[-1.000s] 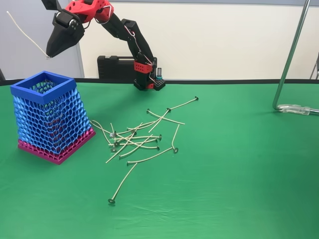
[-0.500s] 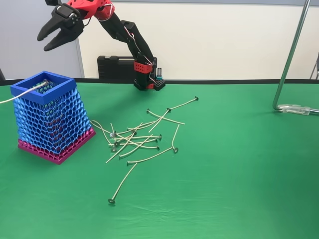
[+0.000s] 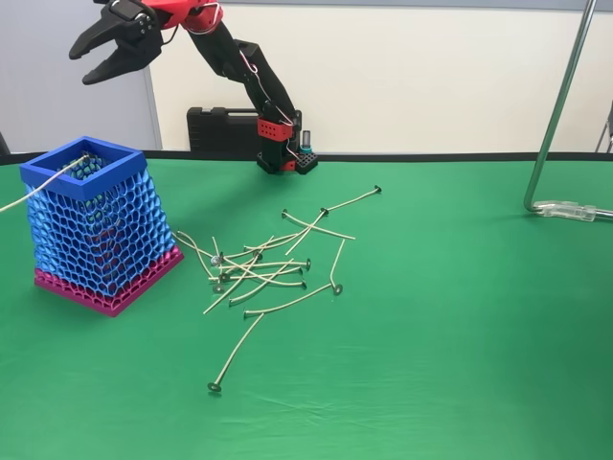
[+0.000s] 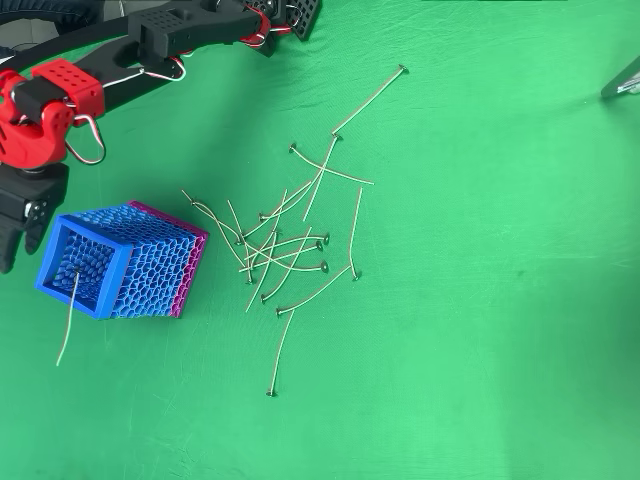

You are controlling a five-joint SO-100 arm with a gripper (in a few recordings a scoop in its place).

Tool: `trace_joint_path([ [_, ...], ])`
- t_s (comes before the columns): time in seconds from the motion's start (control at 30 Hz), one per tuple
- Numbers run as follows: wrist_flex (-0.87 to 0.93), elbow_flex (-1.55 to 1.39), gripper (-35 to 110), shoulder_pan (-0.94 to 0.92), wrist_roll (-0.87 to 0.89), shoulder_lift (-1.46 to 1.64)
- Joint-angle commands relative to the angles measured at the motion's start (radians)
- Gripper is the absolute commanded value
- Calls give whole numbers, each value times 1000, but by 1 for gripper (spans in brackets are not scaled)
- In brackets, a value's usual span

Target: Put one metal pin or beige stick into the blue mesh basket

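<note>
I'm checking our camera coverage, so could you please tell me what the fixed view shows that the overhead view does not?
Only the fixed view shows the open gripper raised high above the table, the black case behind the arm's base, and the metal stand at the right.

Only the overhead view looks down into the blue mesh basket, showing one pin with one end inside and the rest hanging over the rim.

Both show the basket, that pin poking out, and the loose pile of pins on the green cloth.

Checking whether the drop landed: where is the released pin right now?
The pin leans in the blue mesh basket, one end inside, the other sticking out over the rim, at the left in the overhead and fixed views.
</note>
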State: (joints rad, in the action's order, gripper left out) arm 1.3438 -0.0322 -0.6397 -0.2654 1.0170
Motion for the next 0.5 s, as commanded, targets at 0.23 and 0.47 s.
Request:
trace_joint_path([
  [0.23, -23, -505, 1, 94, 64, 407],
  [0.47, -153, -1081, 1, 247, 67, 782],
])
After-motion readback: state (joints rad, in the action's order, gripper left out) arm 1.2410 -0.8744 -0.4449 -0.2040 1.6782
